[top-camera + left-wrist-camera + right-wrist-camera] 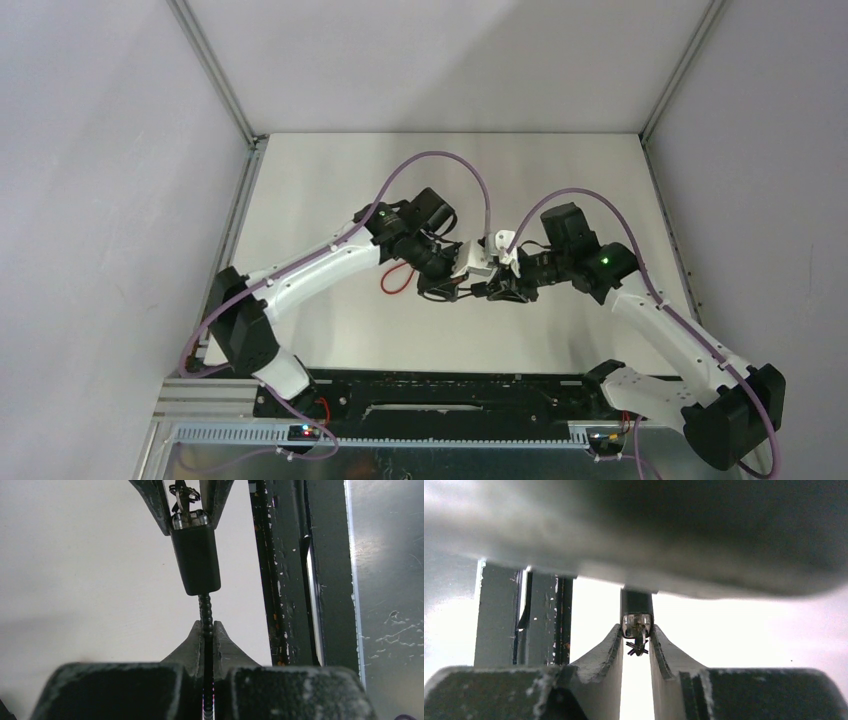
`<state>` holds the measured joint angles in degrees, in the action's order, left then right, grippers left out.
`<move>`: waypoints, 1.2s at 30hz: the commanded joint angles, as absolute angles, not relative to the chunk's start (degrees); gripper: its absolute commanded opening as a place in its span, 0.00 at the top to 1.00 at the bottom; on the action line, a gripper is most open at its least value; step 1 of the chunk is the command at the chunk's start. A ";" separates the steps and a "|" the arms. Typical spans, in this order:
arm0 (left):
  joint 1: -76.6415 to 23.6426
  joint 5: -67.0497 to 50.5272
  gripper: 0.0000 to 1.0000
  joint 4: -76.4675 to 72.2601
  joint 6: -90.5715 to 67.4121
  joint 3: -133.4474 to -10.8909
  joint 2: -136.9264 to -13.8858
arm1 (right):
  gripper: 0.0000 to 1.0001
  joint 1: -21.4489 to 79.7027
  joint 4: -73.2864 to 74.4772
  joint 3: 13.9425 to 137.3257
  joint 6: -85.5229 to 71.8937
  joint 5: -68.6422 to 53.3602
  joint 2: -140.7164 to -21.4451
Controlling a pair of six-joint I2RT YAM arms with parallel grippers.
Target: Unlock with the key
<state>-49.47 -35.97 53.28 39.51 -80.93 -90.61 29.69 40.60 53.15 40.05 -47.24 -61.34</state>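
Sitting in the keyhole at the end of the black lock body [196, 562], the key [179, 502] with its small ring is already inserted, so that part of the task seems done. From the other end of the body the dark cable [206, 611] comes out, which suggests the lock is not yet opened; whether the key was turned cannot be told. The left gripper [206, 630] is pressed together on this cable, just below the body. The right gripper [636, 632] has its jaws a little apart on either side of the key, tips at the edges of the lock end; whether they squeeze it cannot be told. The lock is between both grippers, over the middle of the white table [75, 580]. Turning the key and freeing the cable probably remain.
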 commanded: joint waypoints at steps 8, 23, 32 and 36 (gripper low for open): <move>-49.17 -41.59 1.00 54.55 39.91 -83.12 -86.60 | 0.68 29.46 42.98 55.33 38.46 -46.59 -63.18; -48.69 -36.78 1.00 54.23 39.22 -82.45 -87.01 | 1.00 29.33 42.37 56.07 38.08 -42.15 -63.34; -47.81 -23.66 1.00 54.91 40.83 -78.42 -85.58 | 1.00 29.52 41.21 52.45 39.76 -27.60 -61.34; -46.85 -19.65 1.00 52.94 40.83 -76.65 -84.06 | 1.00 29.96 40.22 49.95 39.78 -23.38 -60.50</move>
